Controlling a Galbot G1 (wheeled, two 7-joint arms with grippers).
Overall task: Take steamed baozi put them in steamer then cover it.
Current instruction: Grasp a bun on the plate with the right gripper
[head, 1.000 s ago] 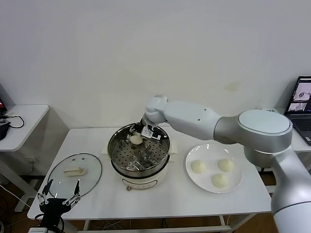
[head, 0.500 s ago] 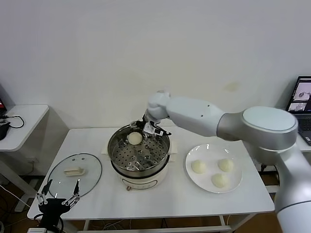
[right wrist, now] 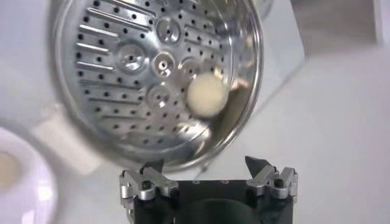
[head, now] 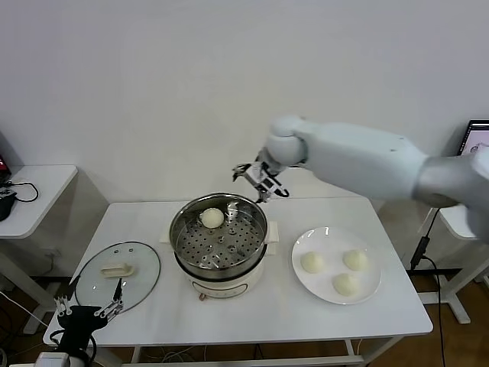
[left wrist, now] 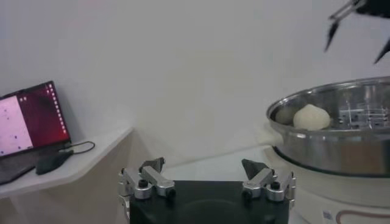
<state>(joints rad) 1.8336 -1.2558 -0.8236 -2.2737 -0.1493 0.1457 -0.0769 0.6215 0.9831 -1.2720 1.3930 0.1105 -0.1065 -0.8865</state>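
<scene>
Right hand (head: 262, 181) risen, baozi (head: 212, 218) below

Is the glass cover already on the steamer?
No, the cover lies flat on the table to the robot's left of the steamer, whose perforated tray is open to view with one baozi on it.

Steamer (head: 220, 246) mid-table; one bun (head: 212, 218) inside at back; lid (head: 118, 270) left; plate (head: 304, 281) with three buns (head: 311, 262) right.

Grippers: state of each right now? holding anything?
Left gripper: open, empty, parked at the table's front-left corner.
Right gripper: open, empty, raised above the steamer's far rim.
</scene>
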